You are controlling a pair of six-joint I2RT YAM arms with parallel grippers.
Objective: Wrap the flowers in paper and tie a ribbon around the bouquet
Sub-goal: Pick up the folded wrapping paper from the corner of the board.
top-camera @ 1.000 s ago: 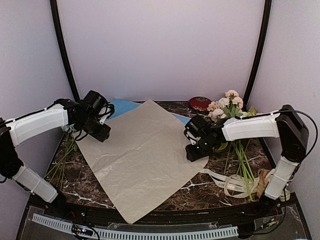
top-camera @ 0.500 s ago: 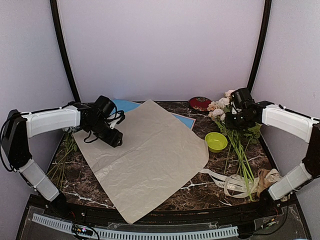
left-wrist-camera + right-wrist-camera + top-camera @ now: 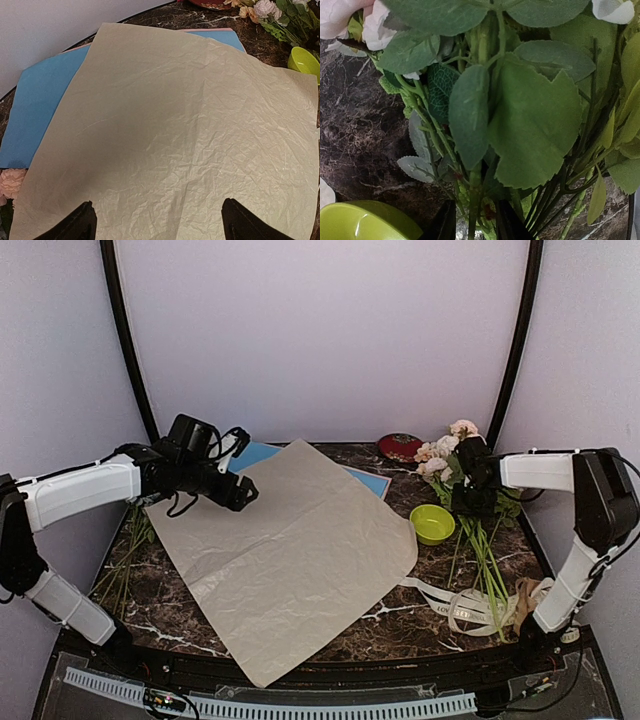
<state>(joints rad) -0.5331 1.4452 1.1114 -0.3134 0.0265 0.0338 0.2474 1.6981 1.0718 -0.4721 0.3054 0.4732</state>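
Gripping the flowers [image 3: 520, 130] by their stems beside the green bowl [image 3: 432, 522], the right tool [image 3: 476, 226] should lift gently and carry them onto the paper [image 3: 300, 540], where the left tool [image 3: 157, 211] hovers wide open.

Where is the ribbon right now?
In the top view, the ribbon lies at the table's near right, beside the paper's right corner, where the flowers' stem ends cross it.
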